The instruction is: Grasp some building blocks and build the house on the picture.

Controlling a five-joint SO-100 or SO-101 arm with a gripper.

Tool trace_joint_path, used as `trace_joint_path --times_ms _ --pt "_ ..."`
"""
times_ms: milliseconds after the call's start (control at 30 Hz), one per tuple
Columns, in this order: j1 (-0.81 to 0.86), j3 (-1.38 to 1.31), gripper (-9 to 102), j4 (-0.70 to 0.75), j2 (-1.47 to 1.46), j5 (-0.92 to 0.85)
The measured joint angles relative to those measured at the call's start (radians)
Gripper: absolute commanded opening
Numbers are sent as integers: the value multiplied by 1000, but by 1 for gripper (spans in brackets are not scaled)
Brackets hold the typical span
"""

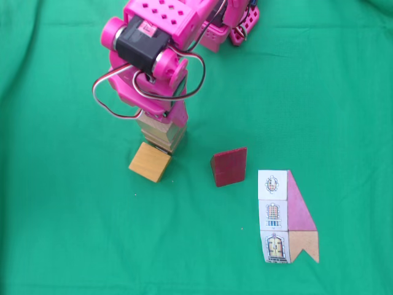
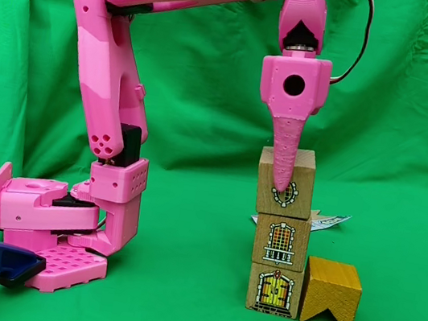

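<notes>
Seen from the side, my pink arm rises from its base at the left and reaches across to a tower of three pale wooden cubes. The bottom cube [image 2: 274,291] shows a door, the middle cube [image 2: 280,241] a window, and the top cube [image 2: 285,181] a small round window. My pincer [image 2: 280,189] points straight down over the front of the top cube; one finger [image 2: 285,151] lies against its face, and I cannot tell whether the jaws are clamped on it or apart. Touching the tower's right side stands the orange-yellow notched block [image 2: 331,292]. From above, moving right, the dark red wedge [image 1: 229,166] lies apart on the green cloth [image 1: 61,215], and furthest right is the picture card [image 1: 287,216] showing the house. I judge the top cube is being settled: I should release gently, keep it square over the one below, and lift straight up so the tower stays upright.
</notes>
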Motion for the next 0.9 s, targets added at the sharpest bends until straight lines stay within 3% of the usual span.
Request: trace_joint_path --times_ms 267,567,900 --pt "0 0 23 -17 0 0" --pt "0 0 38 -35 0 -2" --pt "2 -15 38 -35 0 -2"
